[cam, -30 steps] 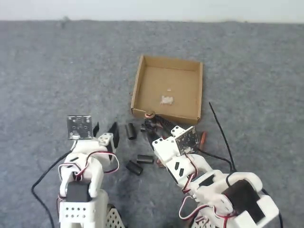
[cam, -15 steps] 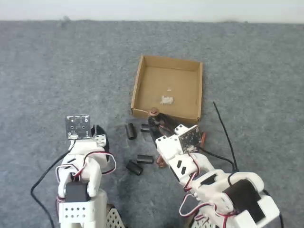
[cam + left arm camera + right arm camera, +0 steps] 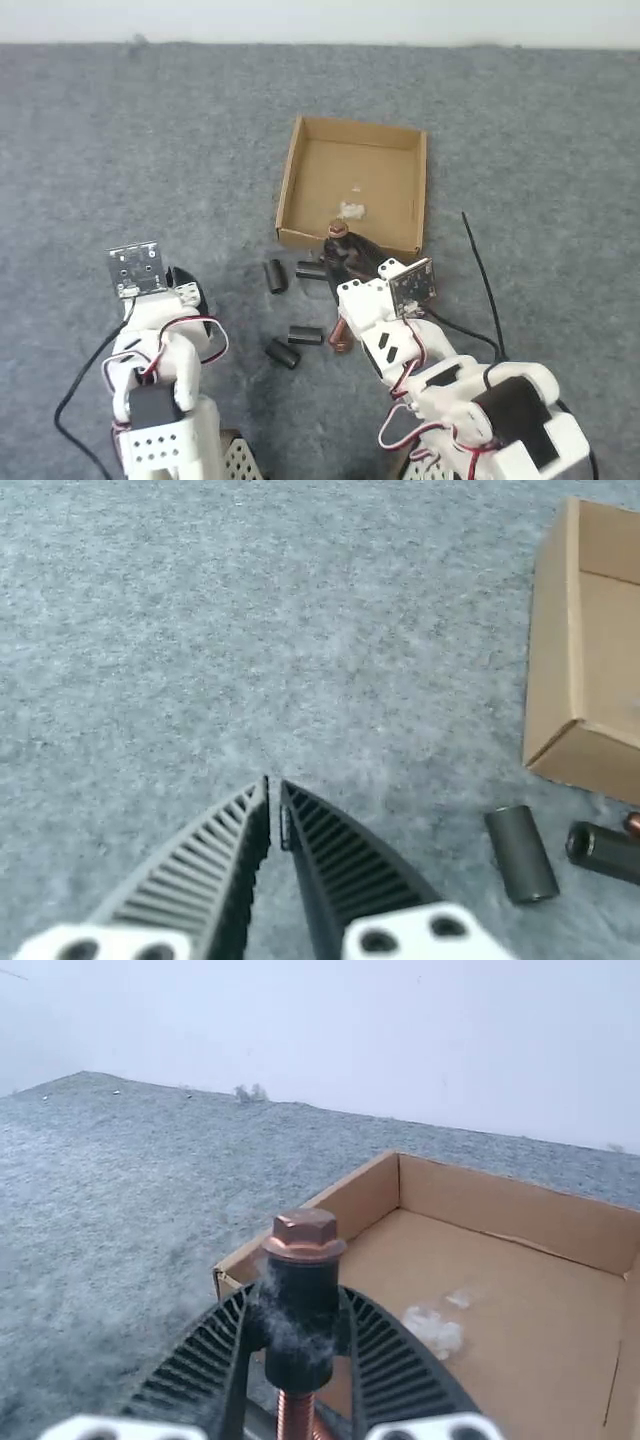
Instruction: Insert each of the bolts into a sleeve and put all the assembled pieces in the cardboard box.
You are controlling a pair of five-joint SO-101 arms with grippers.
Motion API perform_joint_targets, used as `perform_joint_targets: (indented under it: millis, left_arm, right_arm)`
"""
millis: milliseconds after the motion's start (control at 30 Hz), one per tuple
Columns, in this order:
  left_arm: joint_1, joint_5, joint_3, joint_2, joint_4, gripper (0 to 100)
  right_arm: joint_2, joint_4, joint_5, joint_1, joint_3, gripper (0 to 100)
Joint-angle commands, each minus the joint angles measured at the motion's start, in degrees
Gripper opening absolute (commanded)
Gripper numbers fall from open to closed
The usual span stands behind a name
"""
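- Between the right claw's [image 3: 300,1310] jaws: black sleeve [image 3: 298,1332] clamped upright, with the copper bolt [image 3: 304,1235] through it. Head sits on top, thread shows below. One piece assembled.
- Just ahead of that claw: near wall of the cardboard box [image 3: 352,1198]. Over the last second the claw has kept its height and moved the piece only slightly, near this wall. It is not yet over the box floor. The drop-off looks like the next step.
- Behind and beside the claw, on the carpet: loose sleeves [image 3: 273,276] and a loose bolt [image 3: 340,337], not yet assembled.
- Farther off: left claw [image 3: 275,810], narrowed until the tips almost touch, gripping nothing. It has drawn back and away from the parts. Nearest sleeve [image 3: 520,852] now lies well apart from it.
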Motion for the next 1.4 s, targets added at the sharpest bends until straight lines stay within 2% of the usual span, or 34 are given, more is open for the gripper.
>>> perform_joint_targets:
  millis: [0, 200, 567, 900, 1100, 1367]
  left_arm:
    - [-0.35, -0.62, -0.4, -1.05, -0.09, 1]
    - [-0.26, -0.62, -0.4, -1.05, -0.09, 1]
    - [-0.35, -0.62, -0.4, -1.05, -0.79, 1]
    - [-0.35, -0.62, -0.4, -0.97, -0.88, 1]
    - [-0.35, -0.62, -0.4, -0.97, -0.88, 1]
    - [-0.35, -0.62, -0.4, -0.97, -0.88, 1]
  right_arm:
    - [-1.1, -1.71, -0.7, 0.92, -0.79, 0.6]
    - [-8.84, 2.15, -0.7, 0.92, 0.7, 0.6]
    - [-44.88, 43.38, -1.32, 2.07, 0.09, 0.6]
    - [-72.57, 71.6, -3.52, 3.3, -1.58, 0.6]
    - [-74.77, 86.9, -3.52, 8.75, -13.01, 0.6]
    - [-72.92, 96.84, 0.53, 9.89, -24.53, 0.6]
